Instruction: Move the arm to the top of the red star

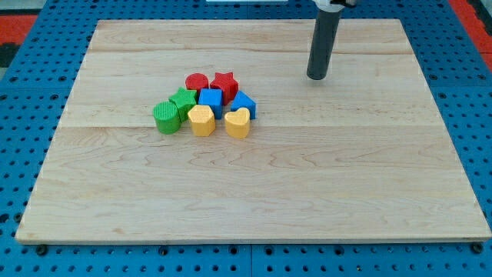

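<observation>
Red is the colour you look for: the red star (224, 83) sits at the top right corner of the tight cluster of blocks, a little left of the board's middle. Touching it on the view's left is the red cylinder (197, 82). Just below the star is the blue cube (211, 99), and below and right of the star is another blue block (244, 103), whose shape I cannot tell. Further from the star, toward the view's bottom, lie the yellow hexagon-like block (201, 120) and the yellow heart (238, 123), and far left the green star (183, 101) and the green cylinder (165, 118).

My tip (317, 77) stands well apart from the star, to its right and about level with its top edge. It is a bare rod, so it cannot open and holds nothing.

You should first go a little toward the view's top, then slide left over the wooden board (369, 192), and stop just above the star. Coming straight left risks pushing the star into its neighbours.
</observation>
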Controlling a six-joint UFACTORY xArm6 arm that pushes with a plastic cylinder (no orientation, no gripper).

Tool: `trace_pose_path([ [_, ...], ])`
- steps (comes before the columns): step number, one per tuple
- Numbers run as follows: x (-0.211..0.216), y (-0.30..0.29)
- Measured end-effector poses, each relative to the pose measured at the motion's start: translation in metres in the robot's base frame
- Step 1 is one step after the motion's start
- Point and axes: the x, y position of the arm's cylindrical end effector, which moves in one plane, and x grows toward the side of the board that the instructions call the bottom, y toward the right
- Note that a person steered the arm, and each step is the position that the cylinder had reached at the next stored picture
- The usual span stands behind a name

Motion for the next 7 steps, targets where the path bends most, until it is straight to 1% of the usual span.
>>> trace_pose_path([
  [3, -0.013, -0.04],
  [7, -0.014, -0.102],
])
